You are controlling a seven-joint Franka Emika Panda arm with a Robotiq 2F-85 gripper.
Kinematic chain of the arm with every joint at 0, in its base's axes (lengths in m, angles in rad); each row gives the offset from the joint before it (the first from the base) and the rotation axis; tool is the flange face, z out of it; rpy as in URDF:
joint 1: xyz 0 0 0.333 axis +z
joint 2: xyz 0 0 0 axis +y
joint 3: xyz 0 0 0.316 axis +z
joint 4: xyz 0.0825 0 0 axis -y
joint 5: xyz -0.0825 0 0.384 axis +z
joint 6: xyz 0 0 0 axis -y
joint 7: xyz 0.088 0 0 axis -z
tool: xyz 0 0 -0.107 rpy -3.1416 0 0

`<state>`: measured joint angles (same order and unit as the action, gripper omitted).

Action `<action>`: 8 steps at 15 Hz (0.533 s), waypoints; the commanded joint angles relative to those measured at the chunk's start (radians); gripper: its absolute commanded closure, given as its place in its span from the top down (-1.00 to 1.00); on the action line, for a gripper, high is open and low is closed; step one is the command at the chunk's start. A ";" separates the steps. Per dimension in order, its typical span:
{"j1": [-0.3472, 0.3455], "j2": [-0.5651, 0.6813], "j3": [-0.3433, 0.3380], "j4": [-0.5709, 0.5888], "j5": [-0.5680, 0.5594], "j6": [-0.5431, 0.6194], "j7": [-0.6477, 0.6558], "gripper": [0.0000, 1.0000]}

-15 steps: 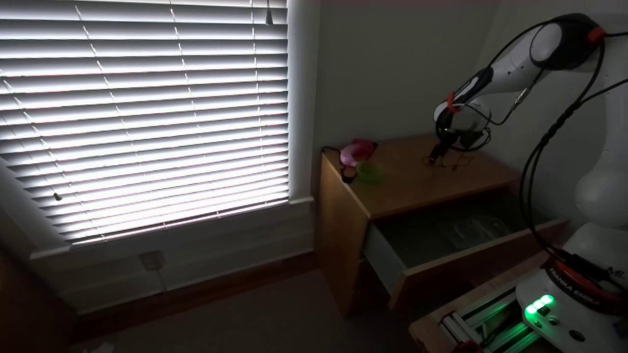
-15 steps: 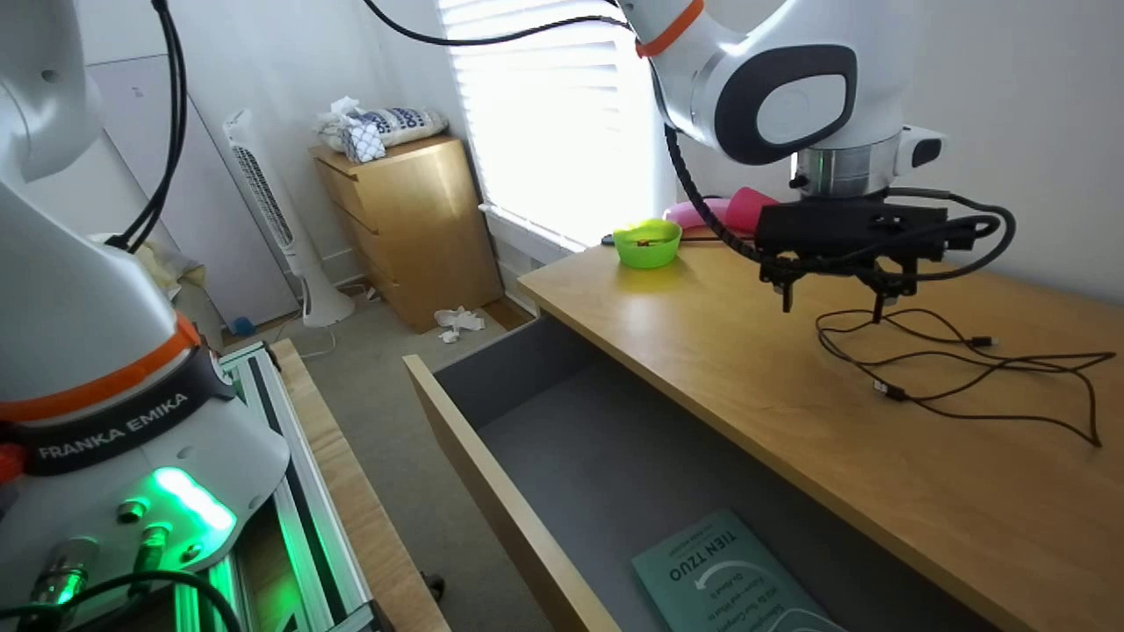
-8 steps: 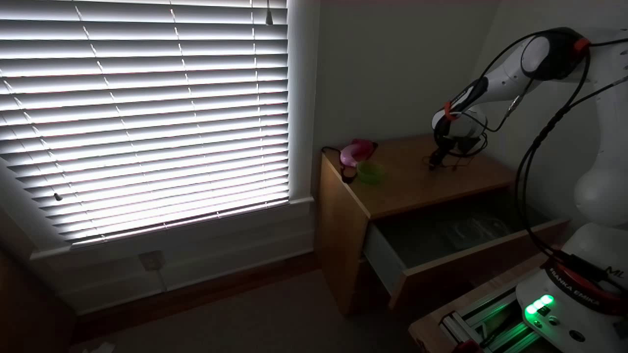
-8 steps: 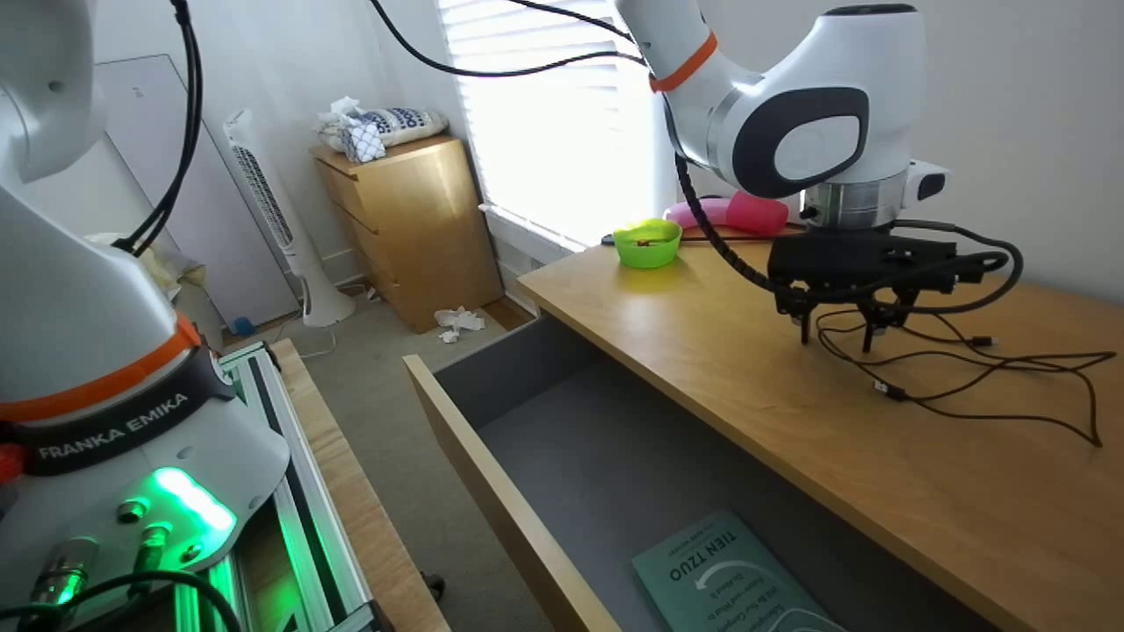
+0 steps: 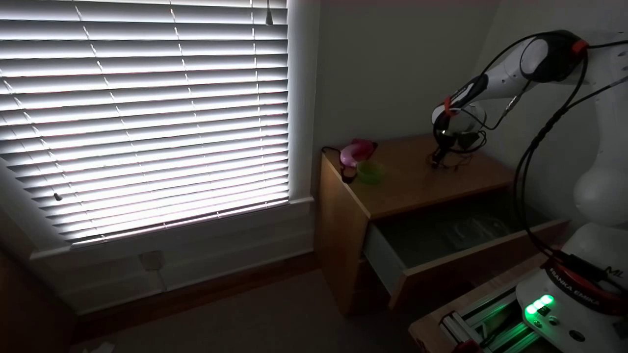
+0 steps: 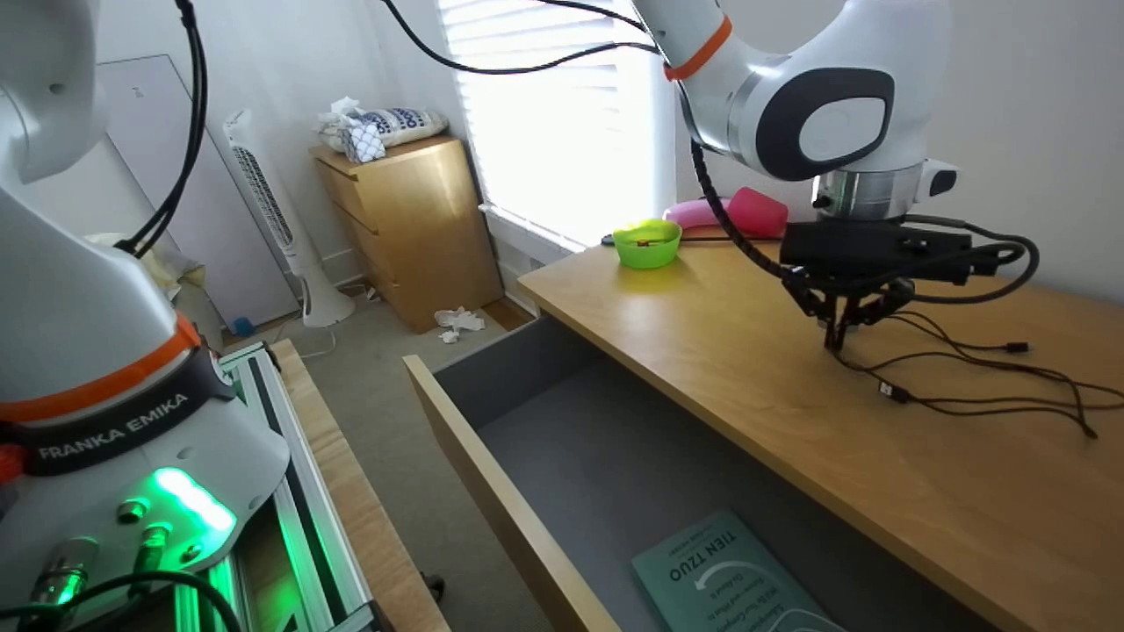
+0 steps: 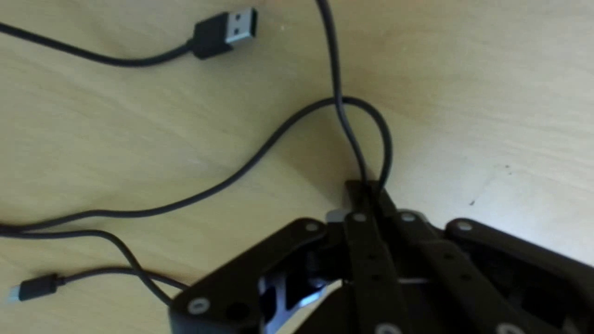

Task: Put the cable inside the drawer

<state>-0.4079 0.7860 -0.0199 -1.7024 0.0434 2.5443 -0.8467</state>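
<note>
Grey inside, your drawer (image 6: pixel 597 439) stands pulled out at left in an exterior view; then come a bowl (image 6: pixel 648 250) on the bench (image 6: pixel 922 474) and a book (image 6: pixel 724 575) in the drawer. Further right, your hand (image 6: pixel 832 339) pinches two strands of the cable (image 7: pixel 237 175), the rest lying rightward on the bench.

At two o'clock from the open, grey-lined wooden drawer (image 6: pixel 584 430), the black two-fingered gripper (image 6: pixel 835 339) pinches a thin black cable (image 6: pixel 897 393).
</note>
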 commanded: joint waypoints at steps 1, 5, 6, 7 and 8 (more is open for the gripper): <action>0.005 -0.008 -0.021 0.033 -0.015 -0.187 0.051 -1.00; -0.013 -0.107 -0.013 -0.016 0.026 -0.434 0.050 -0.98; -0.017 -0.148 -0.012 -0.055 0.040 -0.464 0.045 -0.98; -0.018 -0.186 -0.017 -0.086 0.052 -0.493 0.046 -0.98; -0.021 -0.235 -0.023 -0.135 0.063 -0.512 0.040 -0.98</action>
<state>-0.4139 0.6902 -0.0379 -1.6955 0.0709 2.0881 -0.8059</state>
